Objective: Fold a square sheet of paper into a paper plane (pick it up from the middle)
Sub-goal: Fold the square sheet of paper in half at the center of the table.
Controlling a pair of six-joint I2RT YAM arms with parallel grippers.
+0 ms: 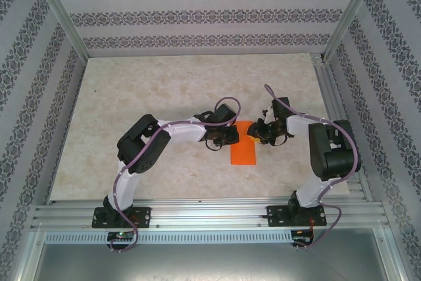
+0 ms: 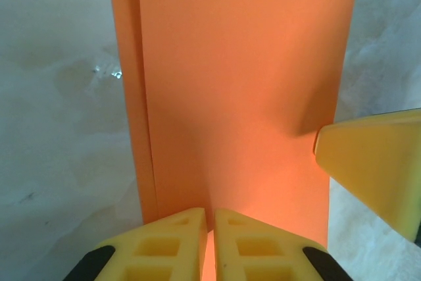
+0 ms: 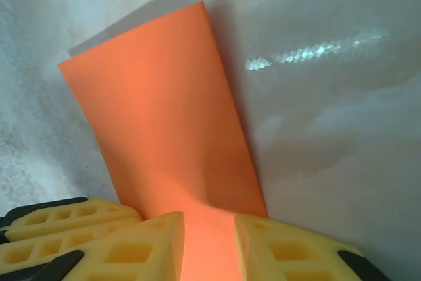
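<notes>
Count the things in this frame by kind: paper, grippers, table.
Bright orange paper sheet, folded to a narrow rectangle: 1
Yellow-fingered two-finger grippers: 2, the left gripper and the right gripper
Pale marbled table: 1
Total: 4

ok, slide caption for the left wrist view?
Left gripper presses down on the folded orange paper, with a finger of the right gripper at its side edge.
</notes>
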